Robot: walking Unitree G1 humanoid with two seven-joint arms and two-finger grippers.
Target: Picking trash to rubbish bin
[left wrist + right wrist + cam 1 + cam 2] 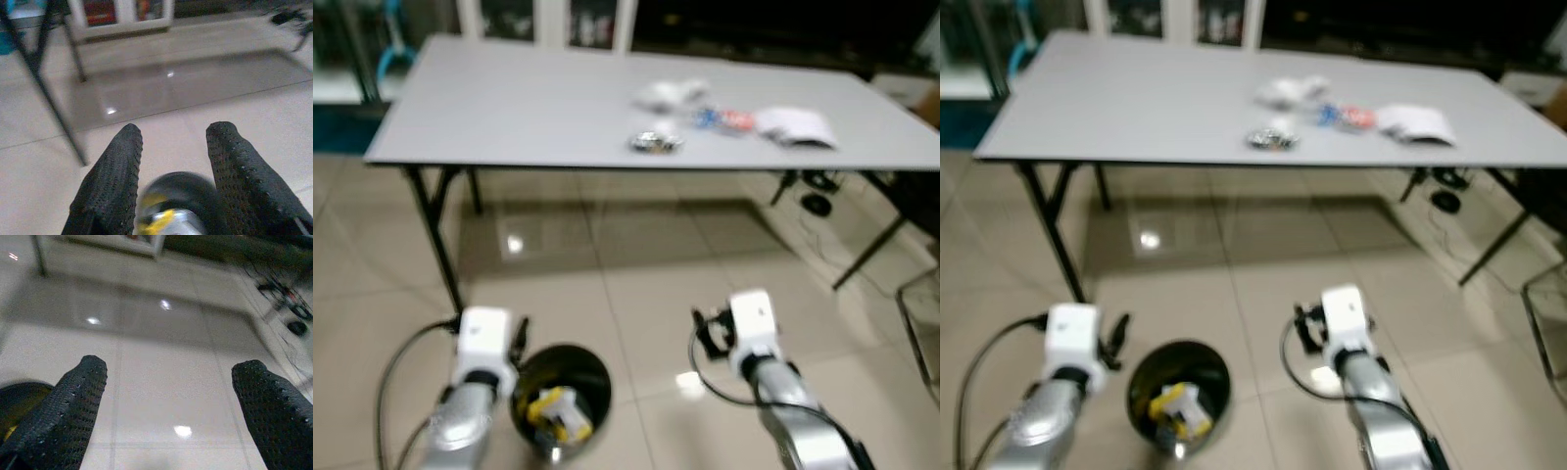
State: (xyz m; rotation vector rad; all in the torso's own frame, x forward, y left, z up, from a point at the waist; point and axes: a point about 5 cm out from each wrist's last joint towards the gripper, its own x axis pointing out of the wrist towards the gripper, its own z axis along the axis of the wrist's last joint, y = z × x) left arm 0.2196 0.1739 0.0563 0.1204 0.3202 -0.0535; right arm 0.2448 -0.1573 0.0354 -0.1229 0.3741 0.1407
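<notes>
Trash lies on the grey folding table: a crumpled white paper, a ball of silver foil, a blue and red wrapper and a white packet. A round black bin stands on the tiled floor between my two arms, holding a yellow and white scrap. My left gripper hangs low beside the bin, open and empty. Over bare tile to the bin's right, my right gripper is wide open and holds nothing; the bin's rim shows past one finger.
Black table legs stand ahead on the left and a slanted leg on the right. Cables and a dark object lie on the floor under the table's right end. A chair frame is at the far right. White cabinets stand behind the table.
</notes>
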